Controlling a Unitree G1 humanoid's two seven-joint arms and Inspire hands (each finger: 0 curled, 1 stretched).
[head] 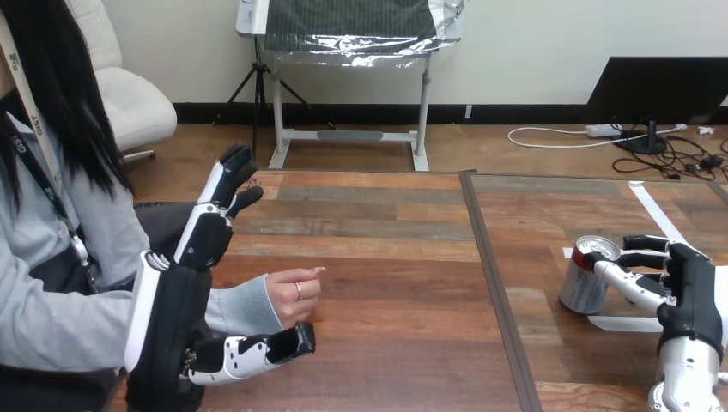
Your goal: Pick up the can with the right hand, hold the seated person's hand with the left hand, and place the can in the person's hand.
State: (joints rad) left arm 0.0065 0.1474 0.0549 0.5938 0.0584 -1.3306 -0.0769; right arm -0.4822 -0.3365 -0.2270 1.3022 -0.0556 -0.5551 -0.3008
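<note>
Can (586,276) stands upright at the right of the wooden table (386,257), its silver top up. The right hand (682,287) has thumb and fingers closed round it. The left hand (204,233), fingers straight and spread, flanks the person's hand (294,293) without clasping it.

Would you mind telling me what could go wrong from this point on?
1. The right hand holds the can with thumb and fingers closed round it, but a push might still tip or slide it.
2. The left hand is open beside the person's hand and does not hold it, so that hand could drift away.
3. The person's hand looks loosely curled, so the can may meet no open palm.
</note>
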